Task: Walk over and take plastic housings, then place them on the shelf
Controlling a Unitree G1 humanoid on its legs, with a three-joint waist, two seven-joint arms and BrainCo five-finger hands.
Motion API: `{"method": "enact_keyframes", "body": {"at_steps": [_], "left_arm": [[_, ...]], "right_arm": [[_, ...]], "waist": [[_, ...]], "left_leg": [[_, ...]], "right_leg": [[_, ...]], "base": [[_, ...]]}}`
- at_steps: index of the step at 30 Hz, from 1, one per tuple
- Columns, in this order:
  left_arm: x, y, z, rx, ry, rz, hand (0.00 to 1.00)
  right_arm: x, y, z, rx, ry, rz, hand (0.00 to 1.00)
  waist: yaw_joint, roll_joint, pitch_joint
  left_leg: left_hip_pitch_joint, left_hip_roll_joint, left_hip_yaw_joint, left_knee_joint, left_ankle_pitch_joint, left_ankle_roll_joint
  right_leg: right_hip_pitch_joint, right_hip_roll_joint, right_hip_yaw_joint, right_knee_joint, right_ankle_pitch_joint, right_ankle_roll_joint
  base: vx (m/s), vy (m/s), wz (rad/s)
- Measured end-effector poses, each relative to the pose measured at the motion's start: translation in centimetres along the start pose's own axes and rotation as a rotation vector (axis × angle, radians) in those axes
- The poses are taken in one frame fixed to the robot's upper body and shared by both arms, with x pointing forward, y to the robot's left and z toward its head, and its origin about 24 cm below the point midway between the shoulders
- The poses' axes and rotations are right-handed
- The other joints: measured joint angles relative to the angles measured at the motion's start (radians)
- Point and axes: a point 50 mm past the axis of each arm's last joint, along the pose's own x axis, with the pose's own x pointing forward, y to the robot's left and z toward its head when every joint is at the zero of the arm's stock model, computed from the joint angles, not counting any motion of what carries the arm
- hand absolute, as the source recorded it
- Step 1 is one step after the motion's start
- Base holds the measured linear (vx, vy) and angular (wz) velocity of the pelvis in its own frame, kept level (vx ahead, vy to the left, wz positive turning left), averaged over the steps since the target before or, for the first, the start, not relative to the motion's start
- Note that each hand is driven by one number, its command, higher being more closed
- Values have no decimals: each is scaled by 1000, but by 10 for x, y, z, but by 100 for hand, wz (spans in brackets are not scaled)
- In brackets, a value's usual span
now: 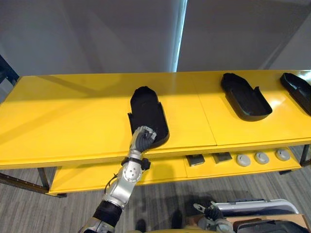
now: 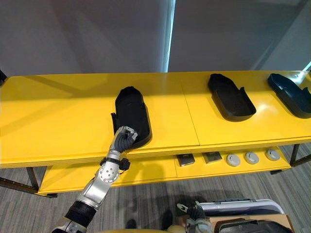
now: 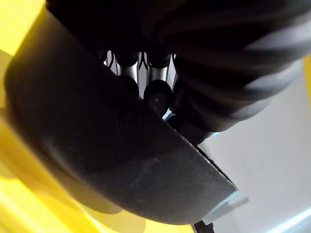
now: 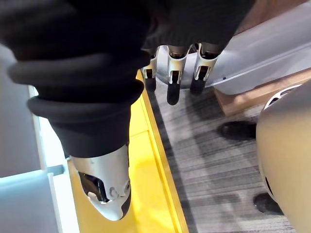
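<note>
A black plastic housing lies lengthwise on the top of the yellow shelf, near its front edge. My left hand reaches up from below and is shut on the housing's near end, fingers curled over its rim. In the left wrist view the fingers hook over the dark wall of the housing. Two more black housings rest further right on the same top. My right hand hangs low at my side above the floor, fingers relaxed, holding nothing.
A lower yellow shelf board carries two dark square parts and three grey round discs. A grey container on a brown base stands on the carpet at lower right. A grey wall backs the shelf.
</note>
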Motion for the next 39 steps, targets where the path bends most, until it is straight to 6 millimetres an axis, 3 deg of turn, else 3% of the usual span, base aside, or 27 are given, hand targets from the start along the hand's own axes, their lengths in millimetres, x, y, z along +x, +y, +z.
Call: {"method": "enact_keyframes", "body": {"at_steps": [17,27,30,34,35,37,39], "left_arm": [[19,28,-15,45,82,127,100],[25,31,-12,49,76,150,100],[27,37,5,20,2,183,100],[25,60,60,-62,-249,277,100],[20,70,81,-89,-351,317,100],[10,83,103,-123,-469,371,100],[-7,106,112,-134,-548,476,100]], "right_arm": [[0,0,0,0,-2,0,0],[0,-1,0,0,0,-1,0],[-1,-1,-2,1,5,-3,0],[-2,-4,-7,3,18,-10,0],[-2,-4,-7,2,20,-12,0],[-3,-5,-9,1,24,-13,0],[-3,-5,-10,-1,30,-15,0]], "waist": [[-26,-1,0],[-30,-1,0],[-27,-1,0],[-19,-1,0],[-14,-1,0],[-1,0,0],[7,1,0]], "left_leg": [[15,-1,24,-13,-1,2],[15,-1,26,-11,-1,2],[14,-1,22,-11,-1,2],[5,-2,1,2,-3,5],[3,-3,-2,3,-3,5],[2,-3,-5,5,-3,5],[0,-3,-18,8,-3,5]], "right_leg": [[-11,1,26,4,6,0],[-10,1,34,1,11,1],[-10,1,30,4,11,1],[1,-1,17,5,7,4],[1,-1,15,5,7,5],[2,-1,14,5,7,5],[7,-1,3,5,4,2]], "base": [[12,14,-5],[-34,14,-2],[-7,16,5],[-10,11,12],[-6,16,11],[-7,14,6],[-20,7,14]]}}
